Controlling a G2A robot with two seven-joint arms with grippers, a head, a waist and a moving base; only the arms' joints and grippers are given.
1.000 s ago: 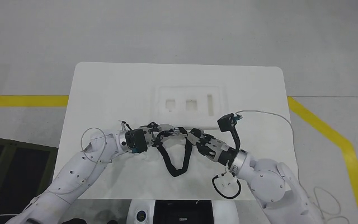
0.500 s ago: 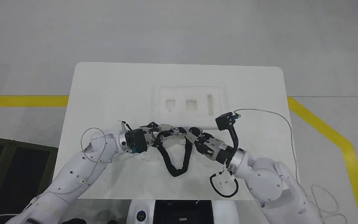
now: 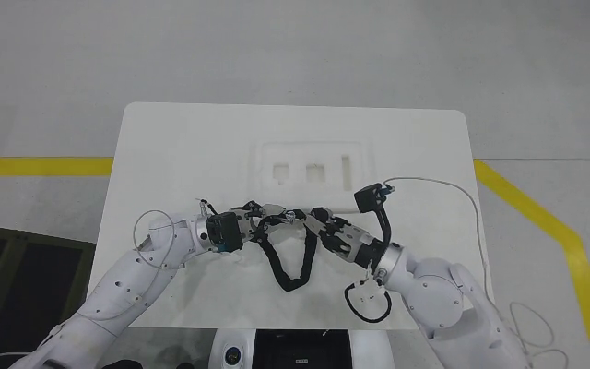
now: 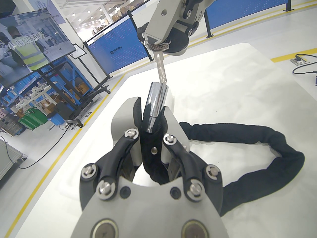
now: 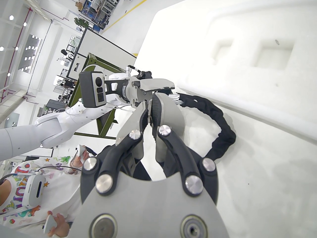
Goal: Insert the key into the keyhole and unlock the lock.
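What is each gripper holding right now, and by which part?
Left gripper clamps the lock at its black sleeve, just behind the chrome barrel. Right gripper pinches the key by its round head.

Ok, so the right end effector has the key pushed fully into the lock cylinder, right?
Not fully. In the left wrist view the right end effector holds the key with only its tip at the mouth of the lock cylinder; nearly the whole blade is outside.
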